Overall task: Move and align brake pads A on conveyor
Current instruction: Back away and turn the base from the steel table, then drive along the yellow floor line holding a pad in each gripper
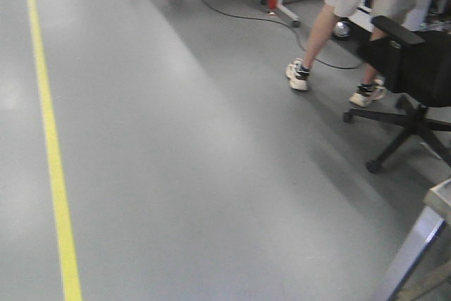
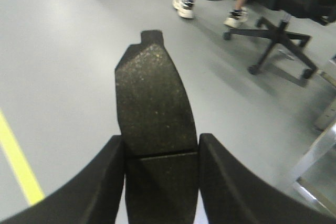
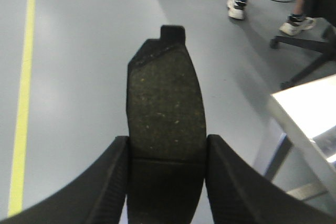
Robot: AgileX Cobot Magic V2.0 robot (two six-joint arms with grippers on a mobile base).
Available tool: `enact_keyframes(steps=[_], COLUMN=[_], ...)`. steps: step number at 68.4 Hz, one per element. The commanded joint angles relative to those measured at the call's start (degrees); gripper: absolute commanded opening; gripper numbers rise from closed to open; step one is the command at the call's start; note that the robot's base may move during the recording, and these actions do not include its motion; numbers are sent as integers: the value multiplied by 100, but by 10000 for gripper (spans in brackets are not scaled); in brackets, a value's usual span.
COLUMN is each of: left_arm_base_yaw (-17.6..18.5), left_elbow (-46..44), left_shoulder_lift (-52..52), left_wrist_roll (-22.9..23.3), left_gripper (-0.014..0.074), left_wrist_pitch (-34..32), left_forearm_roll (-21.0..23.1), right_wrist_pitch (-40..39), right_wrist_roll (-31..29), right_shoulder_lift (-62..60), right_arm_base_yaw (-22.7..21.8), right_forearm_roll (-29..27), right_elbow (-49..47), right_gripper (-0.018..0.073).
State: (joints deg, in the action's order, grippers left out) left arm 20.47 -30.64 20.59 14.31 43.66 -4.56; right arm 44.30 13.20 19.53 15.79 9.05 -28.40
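Both claws loaded, conveyor not in view.
Your L gripper (image 2: 161, 153) is clamped on one brake pad (image 2: 152, 93), R gripper (image 3: 167, 153) on a second pad (image 3: 165, 98). Each pad's long axis runs straight out past the fingertips, tab end fwd, over bare floor (image 1: 176, 174). Can't tell which arm's nearer the belt. No readable text/brands.

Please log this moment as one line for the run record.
left gripper: shut on left brake pad | right gripper: shut on right brake pad | conveyor: not in view
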Motion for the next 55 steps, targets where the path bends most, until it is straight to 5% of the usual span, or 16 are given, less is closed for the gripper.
enact_keyframes(steps=[1,55], left_arm_base_yaw=[19,19], left_elbow=[-161,-161], left_shoulder_lift=[46,46], left_wrist_roll=[35,35], left_gripper=[-7,-7], left_wrist_pitch=[-514,-514], left_forearm_roll=[-20,-20], right_wrist_pitch=[-487,-424], right_wrist_roll=[-46,-46], right_shoulder_lift=[29,29], right_arm_base_yaw=[-33,-33], right_forearm_roll=[96,96], right_elbow=[-163,-163], right_gripper=[-5,-5])
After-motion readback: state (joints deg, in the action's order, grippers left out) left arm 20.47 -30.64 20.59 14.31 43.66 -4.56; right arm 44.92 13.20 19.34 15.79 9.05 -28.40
